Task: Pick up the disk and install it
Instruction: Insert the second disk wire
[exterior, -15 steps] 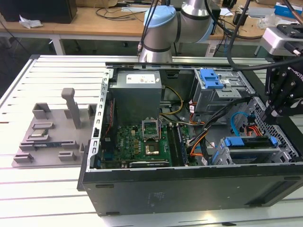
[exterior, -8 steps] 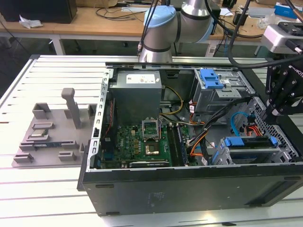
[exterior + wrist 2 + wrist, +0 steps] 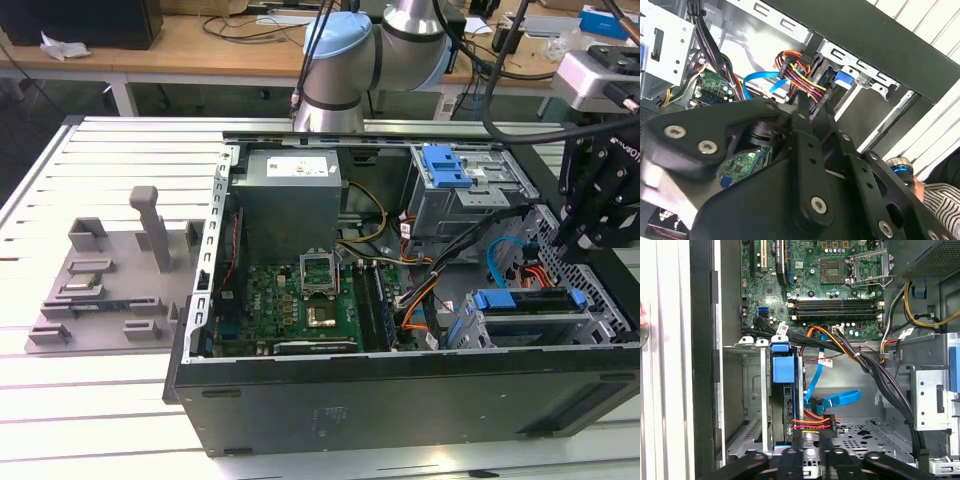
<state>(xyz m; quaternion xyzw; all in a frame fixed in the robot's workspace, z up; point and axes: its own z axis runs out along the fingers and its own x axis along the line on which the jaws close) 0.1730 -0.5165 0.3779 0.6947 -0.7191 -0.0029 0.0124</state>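
Note:
The disk (image 3: 528, 318) sits on edge in the drive cage at the front corner of the open computer case, on the exterior view's right, its blue rail frame on top. In the first wrist view the disk (image 3: 788, 405) stands in the slot between the cage walls. Its blue rail end (image 3: 842, 77) shows in the second wrist view. My black gripper (image 3: 563, 243) hovers just above and beside the cage, apart from the disk. In both wrist views the gripper (image 3: 812, 439) (image 3: 807, 107) looks slightly open and empty, its tips close to a connector with orange, red and yellow wires (image 3: 812, 422).
The case (image 3: 400, 390) lies open on a slatted table, with motherboard (image 3: 300, 300), grey power supply box (image 3: 290, 195) and an upper bay with a blue latch (image 3: 445, 165). Black and blue cables (image 3: 835, 400) cross beside the cage. A grey fixture plate (image 3: 110, 280) lies to the exterior view's left.

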